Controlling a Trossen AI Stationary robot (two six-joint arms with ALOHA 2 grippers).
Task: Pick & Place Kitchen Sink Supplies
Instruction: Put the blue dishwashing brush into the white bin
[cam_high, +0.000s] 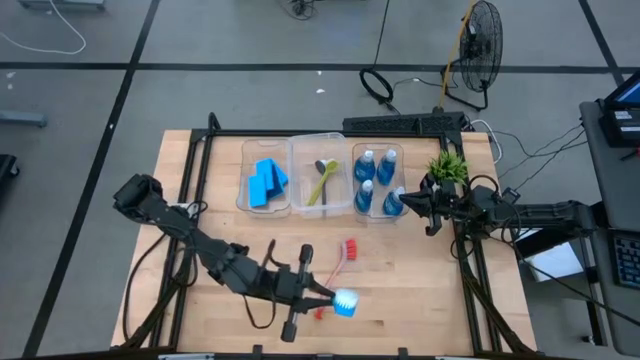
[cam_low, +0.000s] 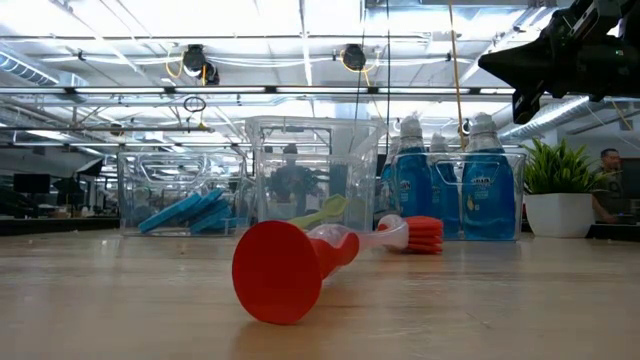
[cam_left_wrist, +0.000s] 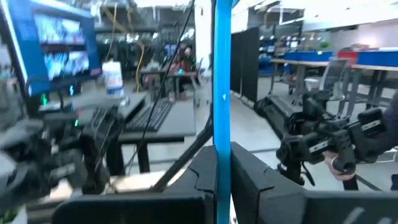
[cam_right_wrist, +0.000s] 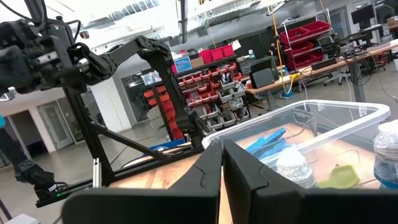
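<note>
Three clear bins stand side by side toward the far edge of the bench (cam_high: 400, 270); the middle bin (cam_high: 320, 142) serves as the landmark. The bin to its left holds the blue sponges (cam_high: 267, 183); the middle bin itself holds the yellow-green brush (cam_high: 322, 181), with what may be a grey brush beside it, though the view is too coarse to be sure; the bin to its right holds the four bottles of blue liquid (cam_high: 377, 181).

In front of the middle bin, on open wood, lies the red brush (cam_high: 344, 255), apart from every bin. Nearer the front edge, the left end effector (cam_high: 322, 295) is clamped shut on the handle of the blue brush (cam_high: 344, 300), whose white-and-blue head projects beyond the fingertips; in the left wrist view the blue handle runs straight up between the fingers.

The right end effector (cam_high: 408, 203) hangs just right of the bottle bin, fingers closed and empty, with the potted plant (cam_high: 449, 166) close behind it at the bench's right edge.

Bare bench lies left of the sponge bin and along the front right.
</note>
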